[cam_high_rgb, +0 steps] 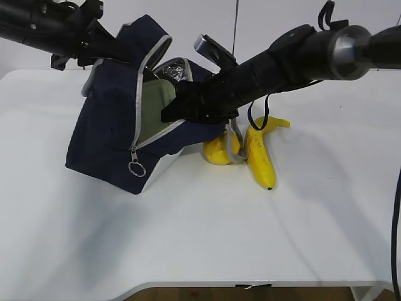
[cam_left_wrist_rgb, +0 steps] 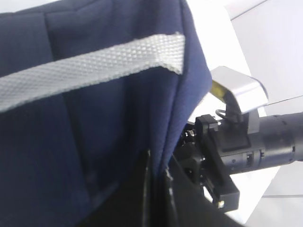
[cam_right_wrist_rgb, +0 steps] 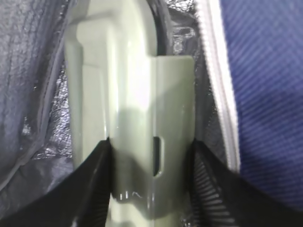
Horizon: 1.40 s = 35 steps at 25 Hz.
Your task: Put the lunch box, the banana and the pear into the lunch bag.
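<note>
A: Starting at the left, the left gripper (cam_high_rgb: 128, 53) is up at the top rear of the lunch bag (cam_high_rgb: 106, 135), jaws pinched tight on the navy fabric beside the grey webbing handle (cam_left_wrist_rgb: 90, 68). The bag is tipped, its mouth facing right.

B: And the zipper?

A: Undone. The grey zipper track (cam_high_rgb: 145, 94) curves down the bag's front to a ring pull (cam_high_rgb: 136, 168) hanging just above the white table (cam_high_rgb: 200, 238). Silver foil lining (cam_high_rgb: 172, 72) shows in the mouth.

B: What is going on in that mouth?

A: The lunch box (cam_right_wrist_rgb: 130, 109) is there, its sage-green lid (cam_high_rgb: 156, 110) partly inside the bag. The right gripper (cam_right_wrist_rgb: 150, 184) has it clamped at about half spread, a black finger (cam_right_wrist_rgb: 90, 189) pressed on each side of the lid's snap latch. From the wrist, foil surrounds the box and the white zipper edge (cam_right_wrist_rgb: 220, 94) runs down its right side.

B: The fruit?

A: Both outside, right of the bag. The pear (cam_high_rgb: 219, 150) sits against the bag's lower corner, partly behind a grey strap loop (cam_high_rgb: 238, 144). The banana (cam_high_rgb: 260, 150) lies just right of the pear, one dark tip toward the camera, under the right arm (cam_high_rgb: 301, 56).
</note>
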### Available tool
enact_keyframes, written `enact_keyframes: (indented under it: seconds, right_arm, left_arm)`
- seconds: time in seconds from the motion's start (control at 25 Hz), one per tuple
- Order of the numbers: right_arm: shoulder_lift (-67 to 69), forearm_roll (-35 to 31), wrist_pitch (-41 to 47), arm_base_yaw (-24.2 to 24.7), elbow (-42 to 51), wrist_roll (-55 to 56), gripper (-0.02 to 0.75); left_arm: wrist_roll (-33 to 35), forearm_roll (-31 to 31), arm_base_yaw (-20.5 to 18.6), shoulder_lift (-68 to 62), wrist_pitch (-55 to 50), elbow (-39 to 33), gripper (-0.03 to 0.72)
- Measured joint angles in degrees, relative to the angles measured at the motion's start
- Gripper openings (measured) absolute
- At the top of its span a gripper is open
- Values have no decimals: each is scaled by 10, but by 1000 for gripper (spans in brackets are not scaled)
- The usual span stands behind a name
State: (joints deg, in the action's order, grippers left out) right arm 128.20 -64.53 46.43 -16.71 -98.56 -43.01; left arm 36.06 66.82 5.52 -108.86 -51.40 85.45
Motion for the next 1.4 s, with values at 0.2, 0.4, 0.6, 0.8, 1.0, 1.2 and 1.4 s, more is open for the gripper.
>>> enact_keyframes:
  seconds: [0.2,0.4,0.6,0.8,1.0,1.2,1.4]
  right_arm:
    - [2,2,-4,-2,-1,2,345]
    - [9,3,-7,-2,-6,2,345]
    - [12,11,-7,-3,-8,6,345]
    - [12,14,-7,-3,-8,8,345]
    - [12,15,-5,-3,-8,9,358]
    - [12,15,4,-3,-10,8,401]
    - [12,14,15,-3,-12,-1,430]
  left_arm:
    - [0,0,0,-7,0,0,-8]
    - [0,0,0,-7,0,0,-8]
    - [0,0,0,-7,0,0,-8]
    - [0,0,0,-7,0,0,-8]
    - [0,0,0,-7,0,0,-8]
    - [0,0,0,-7,0,0,-8]
    - [1,0,0,-7,0,0,-8]
